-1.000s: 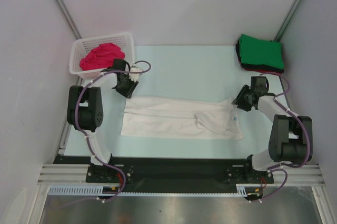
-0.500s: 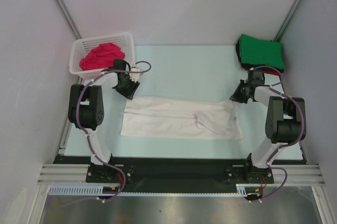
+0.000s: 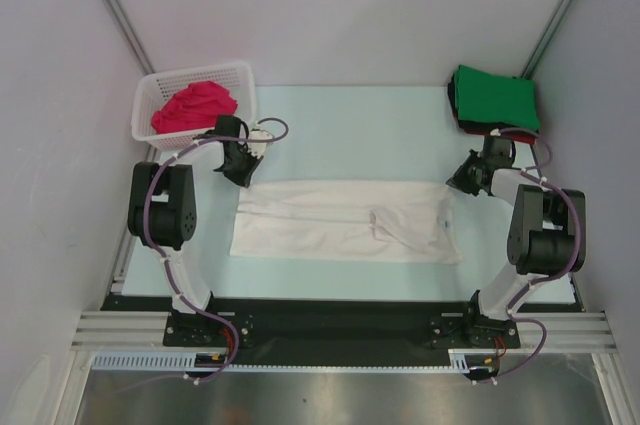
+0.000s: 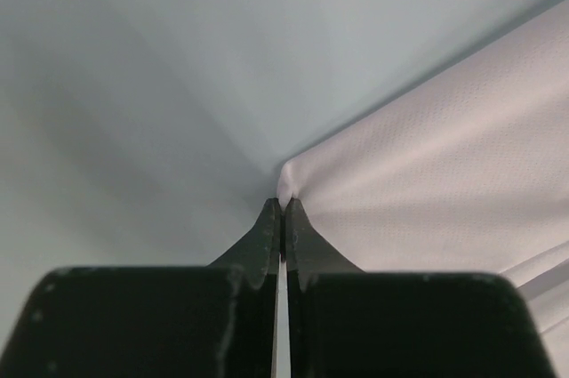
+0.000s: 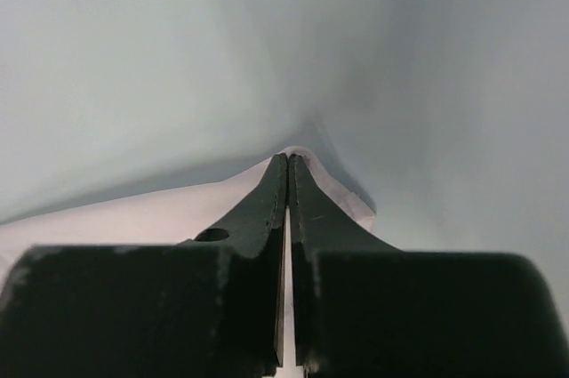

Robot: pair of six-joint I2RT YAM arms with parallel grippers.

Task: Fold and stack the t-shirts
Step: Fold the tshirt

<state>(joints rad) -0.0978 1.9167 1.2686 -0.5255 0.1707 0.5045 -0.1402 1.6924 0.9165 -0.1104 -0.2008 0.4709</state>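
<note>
white shirt [image 3: 345,223] lies flat on the tabletop [image 3: 350,130] as a long band running left to right, toward the near side. left pincer [image 4: 283,205] is pressed together on the shirt's far-left corner, with a small peak of cloth showing just past the tips. right pincer [image 5: 287,160] is pinching the far-right corner, cloth lapping both sides of the tips. judgement: the step in hand is pulling the far edge of the band straight by both far corners. to do it well, keep the two corners low and level, with the far edge taut between the arms so it does not sag. then lay it flat on the tabletop before letting go. both grips sit on the very corner, so an uneven pull could slip one out. a raised crease right of centre may bunch under a later fold. edges and room: the tabletop beyond the shirt's far edge is bare between the arms. basket [image 3: 195,73], holding a magenta shirt [image 3: 195,105], stands just behind the left pincer. green shirt [image 3: 495,97], topping the stack, is near behind the right pincer. the shirt's near edge lies near the tabletop's near edge, so there is little spare there.
</note>
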